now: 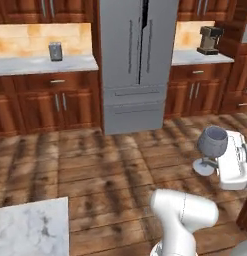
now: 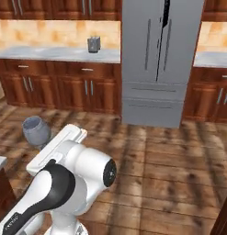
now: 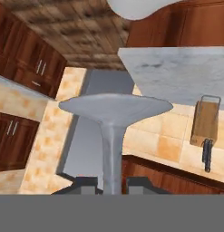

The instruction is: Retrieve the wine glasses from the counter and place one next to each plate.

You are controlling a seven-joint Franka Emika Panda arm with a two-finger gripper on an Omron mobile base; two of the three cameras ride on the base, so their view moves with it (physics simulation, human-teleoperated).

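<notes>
A smoky grey wine glass (image 1: 212, 142) hangs over the wooden floor, with my gripper (image 1: 218, 161) shut on its thin stem. From the right base view the bowl of the glass (image 2: 36, 130) sticks out to the left of my gripper (image 2: 47, 146). In the hand view the stem (image 3: 112, 154) rises between the fingertips (image 3: 87, 181) up to the round foot (image 3: 115, 108). The counter (image 1: 25, 65) with its tan tile backing lies far off along the back wall. The plates are out of view.
A grey fridge (image 1: 137, 65) stands between the two counter runs. A small grey container (image 1: 55, 51) sits on the left counter and a coffee machine (image 1: 210, 40) on the right one. A marble island corner (image 1: 30, 230) lies at the lower left.
</notes>
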